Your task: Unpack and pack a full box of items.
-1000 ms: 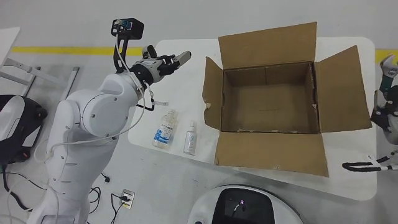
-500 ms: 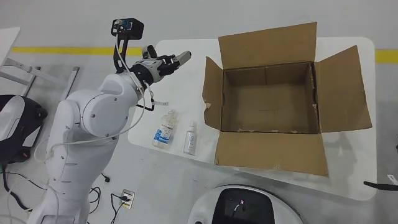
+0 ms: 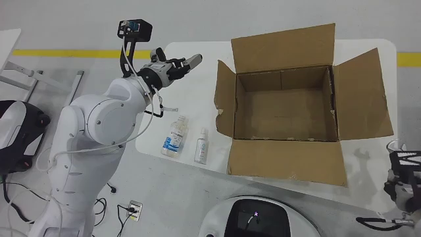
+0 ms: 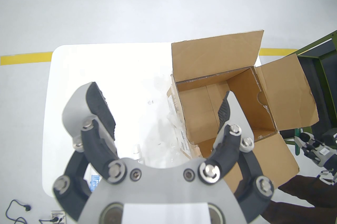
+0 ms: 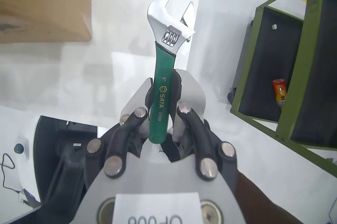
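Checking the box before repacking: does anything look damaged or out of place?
The cardboard box has a ragged, torn edge on one side flap. A larger bottle and a smaller bottle lie flat on the table beside it. Nothing looks spilled.

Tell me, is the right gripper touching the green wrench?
Touching. The right wrist view shows the right gripper shut on the wrench, clamping its green handle.

The left arm (image 3: 99,125), at 8 o'clock in the top view, has glossy white rounded shells. A thin white cable (image 3: 141,128) loops along it, and a black camera box (image 3: 135,29) tops its wrist. The left gripper (image 4: 160,97) and right gripper (image 5: 164,86) are built alike, with a silver base plate bearing a white label, black link bars with round silver screws, and silver fingers (image 4: 73,104) faced with black ribbed pads (image 4: 102,106).
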